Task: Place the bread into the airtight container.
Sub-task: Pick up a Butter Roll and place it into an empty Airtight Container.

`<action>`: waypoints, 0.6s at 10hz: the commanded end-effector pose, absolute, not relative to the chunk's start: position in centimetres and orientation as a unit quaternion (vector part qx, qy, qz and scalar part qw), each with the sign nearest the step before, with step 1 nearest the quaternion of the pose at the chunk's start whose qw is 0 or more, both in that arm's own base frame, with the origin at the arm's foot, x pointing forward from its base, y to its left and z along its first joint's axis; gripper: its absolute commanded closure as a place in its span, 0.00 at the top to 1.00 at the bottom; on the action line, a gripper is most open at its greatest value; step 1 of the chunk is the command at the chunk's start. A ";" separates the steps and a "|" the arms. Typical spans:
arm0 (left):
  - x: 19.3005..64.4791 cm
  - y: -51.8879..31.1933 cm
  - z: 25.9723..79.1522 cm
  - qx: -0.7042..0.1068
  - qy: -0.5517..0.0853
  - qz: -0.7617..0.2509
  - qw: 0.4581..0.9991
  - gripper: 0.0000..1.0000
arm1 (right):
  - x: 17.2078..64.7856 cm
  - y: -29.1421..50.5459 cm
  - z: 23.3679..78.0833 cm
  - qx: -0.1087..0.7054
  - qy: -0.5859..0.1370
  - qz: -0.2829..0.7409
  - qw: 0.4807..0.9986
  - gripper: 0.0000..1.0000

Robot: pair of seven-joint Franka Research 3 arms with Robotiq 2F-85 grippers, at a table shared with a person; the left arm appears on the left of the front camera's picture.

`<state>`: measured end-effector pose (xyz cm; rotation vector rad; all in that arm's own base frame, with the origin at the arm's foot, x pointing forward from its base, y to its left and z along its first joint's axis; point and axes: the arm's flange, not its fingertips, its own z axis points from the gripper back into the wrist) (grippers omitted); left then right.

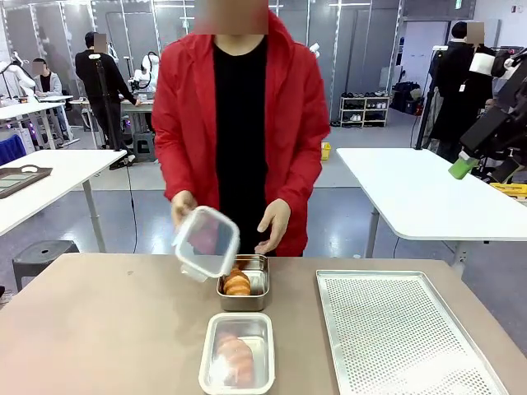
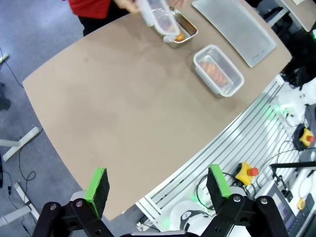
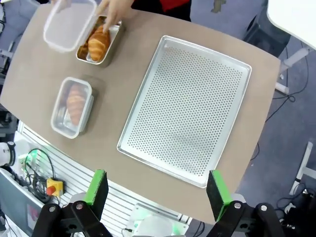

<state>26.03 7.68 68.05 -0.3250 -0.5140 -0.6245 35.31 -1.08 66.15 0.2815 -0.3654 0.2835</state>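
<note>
Person holding lid [image 1: 207,241] over open container [image 1: 244,284], bread [image 1: 237,283] sitting inside. Left pincer [image 2: 157,188] and right pincer [image 3: 155,189] hovering wide, empty. Risk: lid catching bread, sealing crooked.

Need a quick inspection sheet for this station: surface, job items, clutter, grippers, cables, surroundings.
Surface: brown table, bare on its left half.
Job's things: croissant in the open metal container; the person's hand holds its lid tilted above it. Nearer, a closed container holds another croissant.
Clutter: perforated tray, bare, right of the containers.
Grippers: left gripper and right gripper both open, holding nothing, high above the table.
Cables: loose leads beside the emergency-stop button below the table edge.
Surroundings: white tables, people behind.
</note>
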 end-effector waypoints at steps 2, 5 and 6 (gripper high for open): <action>26.0 7.7 68.2 -0.160 -0.251 -0.311 0.903 1.00 | 35.5 -1.1 66.3 0.136 -0.179 0.140 0.964 1.00; 26.0 7.7 68.2 -0.160 -0.251 -0.311 0.903 1.00 | 35.5 -1.1 66.3 0.136 -0.179 0.140 0.964 1.00; 26.0 7.7 68.2 -0.160 -0.251 -0.311 0.903 1.00 | 35.5 -1.1 66.3 0.136 -0.179 0.140 0.964 1.00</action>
